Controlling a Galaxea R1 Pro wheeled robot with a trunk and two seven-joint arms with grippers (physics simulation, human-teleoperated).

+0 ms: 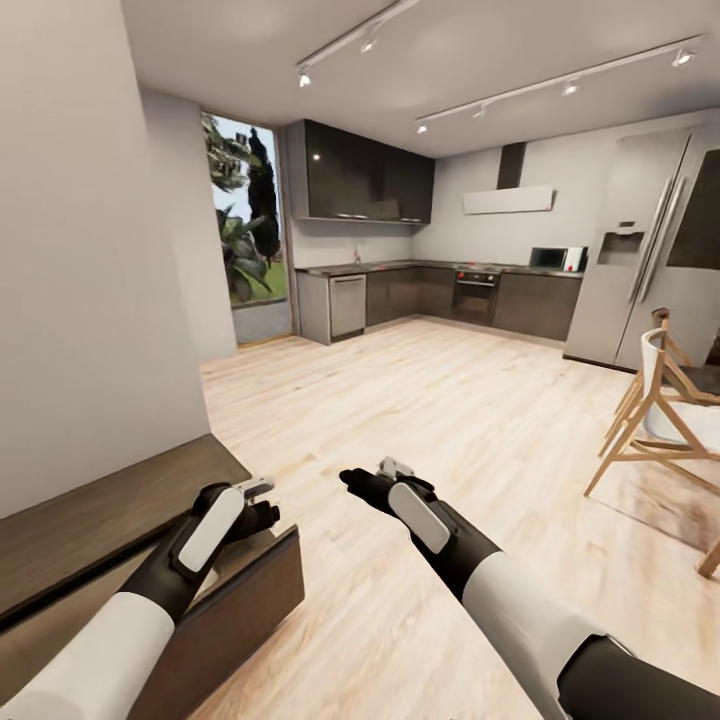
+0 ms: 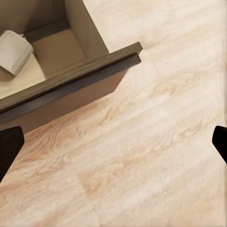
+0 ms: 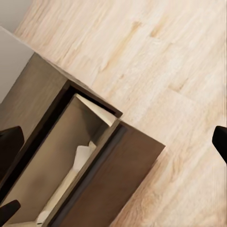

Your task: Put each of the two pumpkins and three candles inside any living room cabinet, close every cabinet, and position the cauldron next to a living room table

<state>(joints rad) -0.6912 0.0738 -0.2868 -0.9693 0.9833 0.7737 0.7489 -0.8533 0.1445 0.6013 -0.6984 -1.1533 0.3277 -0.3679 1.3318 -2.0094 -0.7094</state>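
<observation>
The dark-brown cabinet runs along the wall at lower left, with one drawer pulled out over the floor. My left gripper hovers open just above that drawer's front edge. In the left wrist view a pale grey-white candle sits inside the open drawer, and the left gripper is open over bare floor beside it. My right gripper is open above the floor, right of the drawer. The right wrist view looks into the open drawer, where pale shapes lie. The pumpkins and the cauldron are out of view.
A grey wall stands behind the cabinet. Light wood floor stretches to a dark kitchen at the back, with a steel fridge at right. A wooden chair stands at the right edge.
</observation>
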